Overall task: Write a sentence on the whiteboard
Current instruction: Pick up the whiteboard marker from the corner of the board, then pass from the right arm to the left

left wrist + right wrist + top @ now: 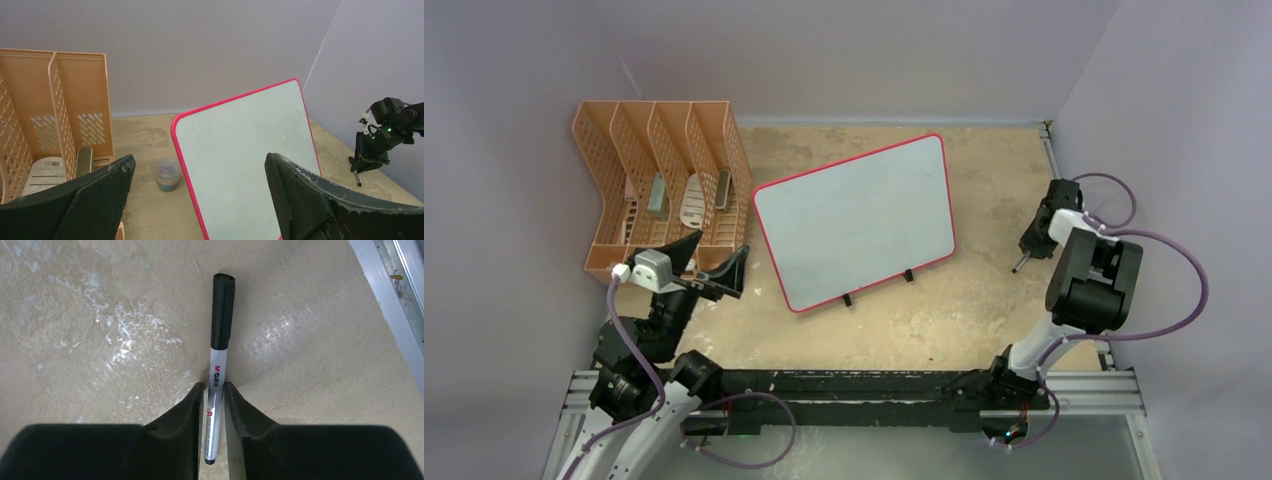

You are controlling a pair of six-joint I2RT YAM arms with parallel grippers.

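Observation:
The whiteboard (854,220) stands tilted on two black feet at mid-table, red-rimmed, its face bare white; no sentence is on it. At the right, my right gripper (214,386) points down at the table with both fingers closing around the silver barrel of a black-capped marker (220,340). The capped end sticks out past the fingertips. The top view shows that gripper (1029,248) right of the board with the marker (1021,265) poking out below it. My left gripper (200,160) is wide open and holds nothing, near the board's (245,145) left edge.
An orange mesh file rack (659,190) with a few items in its slots stands at the back left. A small clear jar (167,174) sits on the table between rack and board. A metal rail (395,300) runs along the table's right edge. Grey walls close in three sides.

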